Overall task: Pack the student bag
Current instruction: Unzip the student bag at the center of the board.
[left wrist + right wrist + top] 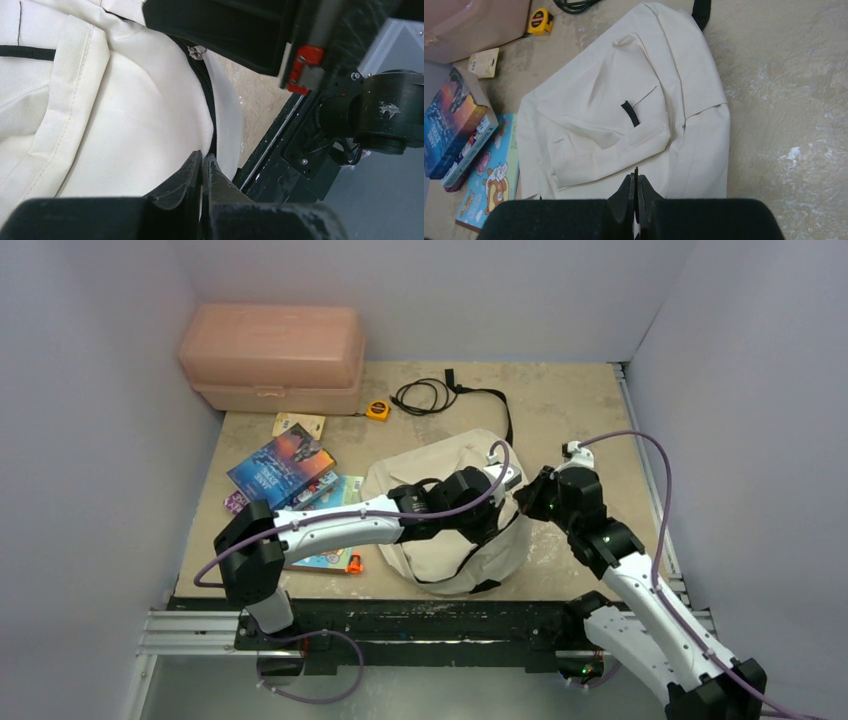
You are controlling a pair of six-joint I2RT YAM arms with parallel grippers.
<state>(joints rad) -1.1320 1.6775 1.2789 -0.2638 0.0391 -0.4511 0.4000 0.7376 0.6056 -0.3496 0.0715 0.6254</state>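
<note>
Both end effectors [204,160] touching student bag [125,125]

Bag [614,125]: cream woven cloth, matt, soft creases, stitched seams; black zip [209,95] w/ small shiny metal pull. Box [270,355]: pink semi-clear plastic, smooth, slight sheen. Tabletop [784,100]: beige, mottled, matt, scuffed white in spots. Books [280,468]: glossy printed card covers. Tape measure [541,21]: yellow plastic, smooth. Left gripper [202,162]: black plastic, matt, scratched.
</note>
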